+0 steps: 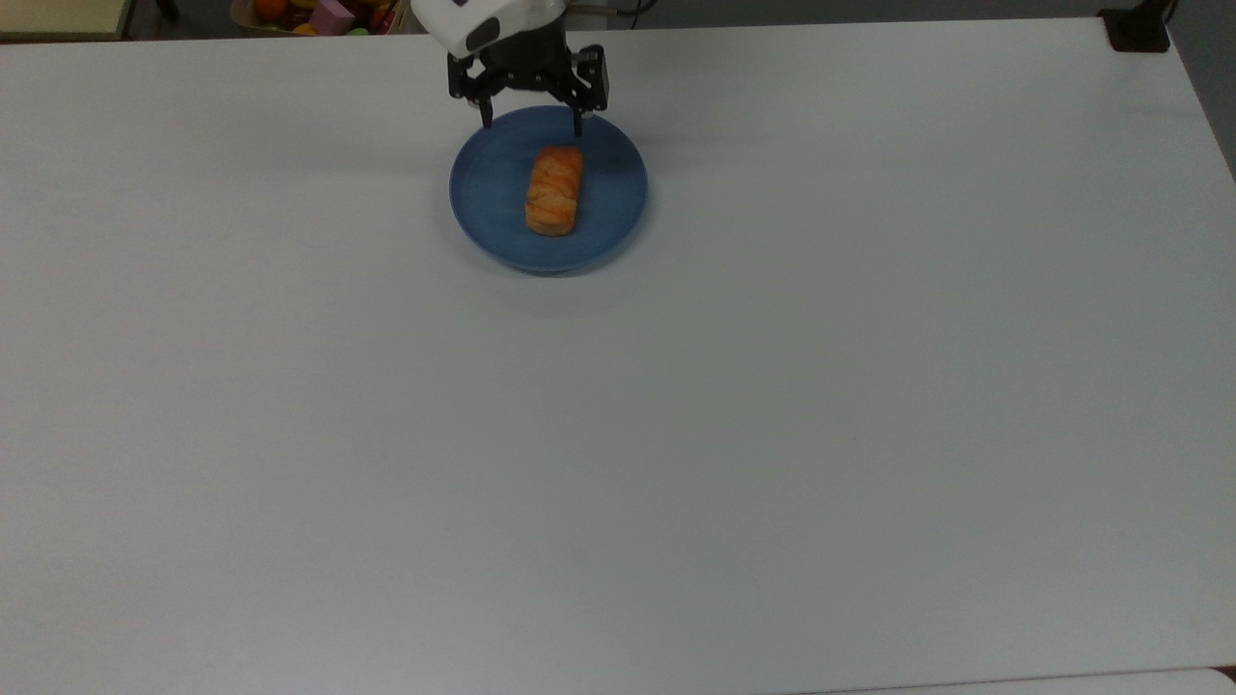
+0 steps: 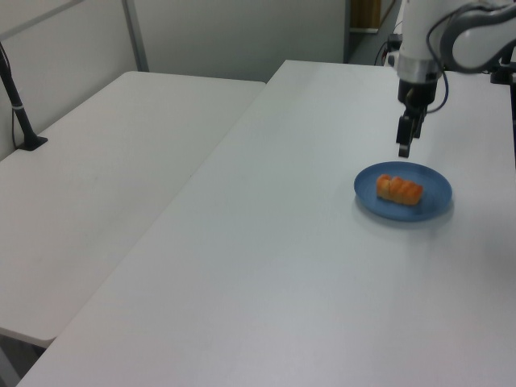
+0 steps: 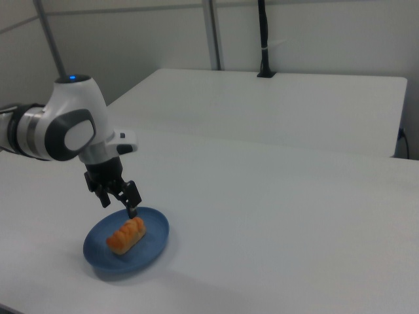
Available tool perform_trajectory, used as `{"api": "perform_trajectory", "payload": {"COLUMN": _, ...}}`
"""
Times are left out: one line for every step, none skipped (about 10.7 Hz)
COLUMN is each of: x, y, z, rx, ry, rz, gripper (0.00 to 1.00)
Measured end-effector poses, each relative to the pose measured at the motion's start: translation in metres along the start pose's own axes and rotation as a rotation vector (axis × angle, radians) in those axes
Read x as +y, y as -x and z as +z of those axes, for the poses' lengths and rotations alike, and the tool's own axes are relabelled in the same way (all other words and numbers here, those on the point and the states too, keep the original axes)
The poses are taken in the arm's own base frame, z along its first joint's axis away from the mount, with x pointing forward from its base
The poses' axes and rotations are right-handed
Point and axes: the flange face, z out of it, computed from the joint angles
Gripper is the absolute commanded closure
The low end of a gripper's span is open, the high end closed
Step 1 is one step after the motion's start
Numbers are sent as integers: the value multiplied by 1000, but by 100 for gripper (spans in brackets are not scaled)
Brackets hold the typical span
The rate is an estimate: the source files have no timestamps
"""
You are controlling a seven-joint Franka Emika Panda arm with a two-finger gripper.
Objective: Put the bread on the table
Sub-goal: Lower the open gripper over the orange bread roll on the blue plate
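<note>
The bread (image 1: 554, 190) (image 2: 400, 189) (image 3: 126, 235), a small golden-orange braided loaf, lies on a round blue plate (image 1: 492, 198) (image 2: 435, 197) (image 3: 152, 242) on the white table (image 1: 676, 434). My gripper (image 1: 531, 124) (image 2: 403, 147) (image 3: 120, 208) hangs open above the plate's far rim in the top view, just beyond the loaf's far end, fingers pointing down with nothing between them. It does not touch the bread.
A second white table (image 2: 105, 177) (image 3: 275, 104) adjoins this one. A box of colourful toys (image 1: 323, 14) sits past the table's far edge in the top view. A black post (image 2: 20, 105) stands on the neighbouring table.
</note>
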Motion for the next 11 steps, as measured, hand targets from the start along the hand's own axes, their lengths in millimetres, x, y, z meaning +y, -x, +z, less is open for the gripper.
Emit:
{"api": "perform_trajectory", "payload": {"x": 0, "y": -1, "z": 15, "rx": 3, "ry": 0, "rz": 2, "gripper": 0}}
{"api": "perform_trajectory", "payload": {"x": -1, "y": -1, "z": 29, "rx": 5, "ry": 1, "rz": 3, "gripper": 0}}
{"api": "perform_trajectory", "payload": {"x": -2, "y": -3, "z": 41, "rx": 8, "ry": 2, "rz": 5, "gripper": 0}}
{"api": "perform_trajectory", "payload": {"x": -5, "y": -5, "z": 53, "rx": 8, "ry": 3, "rz": 15, "gripper": 0}}
{"api": "perform_trajectory", "payload": {"x": -10, "y": -7, "z": 65, "rx": 4, "ry": 5, "rz": 25, "gripper": 0}}
{"api": "perform_trajectory", "payload": {"x": -13, "y": -9, "z": 75, "rx": 2, "ry": 7, "rz": 28, "gripper": 0}}
{"api": "perform_trajectory", "payload": {"x": -15, "y": -10, "z": 83, "rx": -2, "ry": 9, "rz": 29, "gripper": 1}}
{"api": "perform_trajectory", "payload": {"x": -15, "y": -11, "z": 87, "rx": -6, "ry": 10, "rz": 30, "gripper": 14}}
{"api": "perform_trajectory", "payload": {"x": -15, "y": -11, "z": 90, "rx": -11, "ry": 11, "rz": 31, "gripper": 32}}
{"api": "perform_trajectory", "payload": {"x": -15, "y": -11, "z": 92, "rx": -14, "ry": 12, "rz": 32, "gripper": 47}}
{"api": "perform_trajectory", "payload": {"x": -15, "y": -11, "z": 93, "rx": -16, "ry": 12, "rz": 33, "gripper": 54}}
